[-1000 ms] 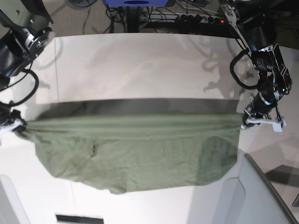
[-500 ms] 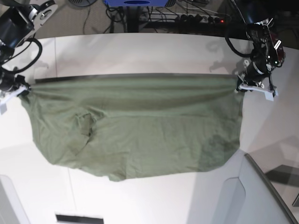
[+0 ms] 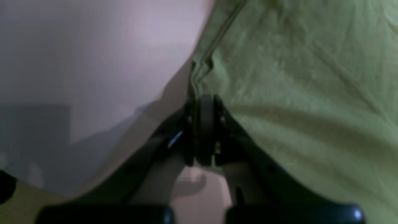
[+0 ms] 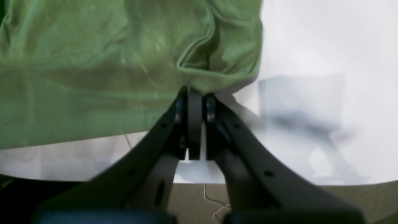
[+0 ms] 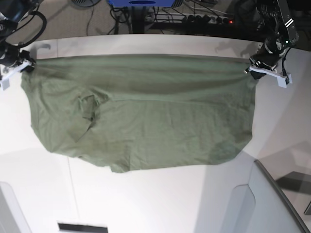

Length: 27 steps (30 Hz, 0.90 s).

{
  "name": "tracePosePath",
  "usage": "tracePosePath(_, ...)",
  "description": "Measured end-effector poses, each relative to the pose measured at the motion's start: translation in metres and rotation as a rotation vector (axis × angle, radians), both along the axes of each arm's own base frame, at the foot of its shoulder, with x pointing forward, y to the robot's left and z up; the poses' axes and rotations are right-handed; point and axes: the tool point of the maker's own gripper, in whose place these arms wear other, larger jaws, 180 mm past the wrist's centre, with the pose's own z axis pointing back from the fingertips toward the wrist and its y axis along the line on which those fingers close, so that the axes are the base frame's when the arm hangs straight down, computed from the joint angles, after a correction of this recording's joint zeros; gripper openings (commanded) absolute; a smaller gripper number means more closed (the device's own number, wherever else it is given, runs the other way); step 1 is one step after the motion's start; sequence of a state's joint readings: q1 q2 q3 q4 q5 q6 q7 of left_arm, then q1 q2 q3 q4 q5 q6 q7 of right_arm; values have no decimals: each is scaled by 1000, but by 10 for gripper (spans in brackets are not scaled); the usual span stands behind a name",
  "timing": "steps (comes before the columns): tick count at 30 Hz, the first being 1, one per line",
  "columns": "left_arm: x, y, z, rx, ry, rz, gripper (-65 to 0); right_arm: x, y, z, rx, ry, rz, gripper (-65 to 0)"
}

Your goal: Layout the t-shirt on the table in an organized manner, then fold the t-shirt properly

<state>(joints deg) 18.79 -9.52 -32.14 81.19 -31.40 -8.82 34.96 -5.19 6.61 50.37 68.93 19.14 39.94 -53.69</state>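
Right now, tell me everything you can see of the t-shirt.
The t-shirt is olive green, soft and wrinkly, seemingly cotton. It is stretched wide between both arms along its far edge: the left gripper is shut on one corner, the right gripper on the other. The wrist views show stitched hems bunched at each grip. The rest spreads toward the camera over the white table, with a small crumpled fold near its right-gripper side. Whether the taut edge touches the table is unclear.

The left end effector (image 5: 249, 69) sat at the upper right of the base frame, jaws pressed together. The right end effector (image 5: 26, 64) sat at the upper left, jaws likewise closed, both arms spread wide apart.
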Motion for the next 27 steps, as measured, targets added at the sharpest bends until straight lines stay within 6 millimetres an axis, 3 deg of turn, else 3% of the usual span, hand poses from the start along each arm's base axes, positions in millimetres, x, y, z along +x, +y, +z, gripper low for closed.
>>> tracePosePath(5,-14,-2,-6,-5,29,-3,-650,-9,-10,13,-70,-10,18,-650)
tracePosePath(9,-21,-9,-12,-9,50,-17,-650,-12,-6,18,-86,-18,23,-650)
tracePosePath(20,-31,-19,-19,-21,68,-24,-650,-37,-6,10,-85,30,22,-650)
tracePosePath(27,-36,-19,-20,-23,76,-20,-650,-41,-4,8,-81,40,23,-650)
